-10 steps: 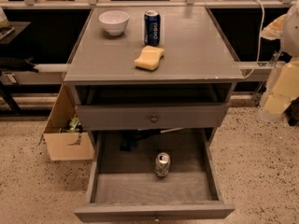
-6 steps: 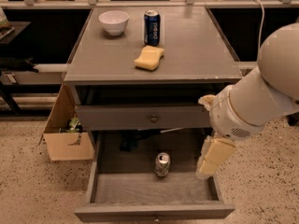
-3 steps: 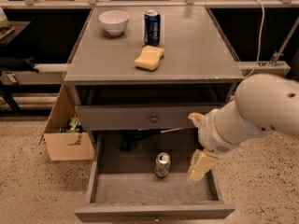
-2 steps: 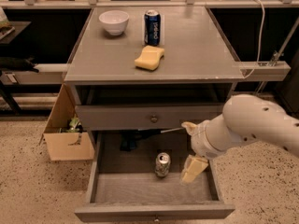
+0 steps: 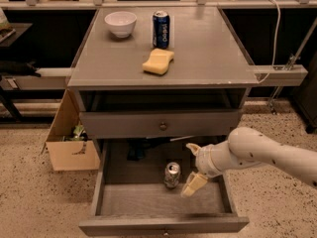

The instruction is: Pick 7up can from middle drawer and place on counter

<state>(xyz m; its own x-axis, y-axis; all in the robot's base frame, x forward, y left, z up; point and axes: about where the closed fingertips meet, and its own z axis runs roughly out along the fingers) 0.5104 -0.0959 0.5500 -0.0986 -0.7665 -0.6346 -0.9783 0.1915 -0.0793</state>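
Note:
The 7up can (image 5: 172,175) stands upright on the floor of the open middle drawer (image 5: 119,202), near its centre. My gripper (image 5: 192,167) is inside the drawer just to the right of the can, coming in from the right on a white arm. Its two pale fingers are spread, one (image 5: 194,184) low beside the can and one higher behind it. Nothing is between them. The counter (image 5: 208,48) is the grey cabinet top above.
On the counter stand a white bowl (image 5: 121,23), a tall dark-blue can (image 5: 161,29) and a yellow sponge (image 5: 158,61). The upper drawer front with round knob (image 5: 163,126) is closed. A cardboard box (image 5: 69,143) sits on the floor left of the cabinet.
My arm has come in from the right and lowered into the drawer. The gripper has moved left toward the can. The can has not moved.

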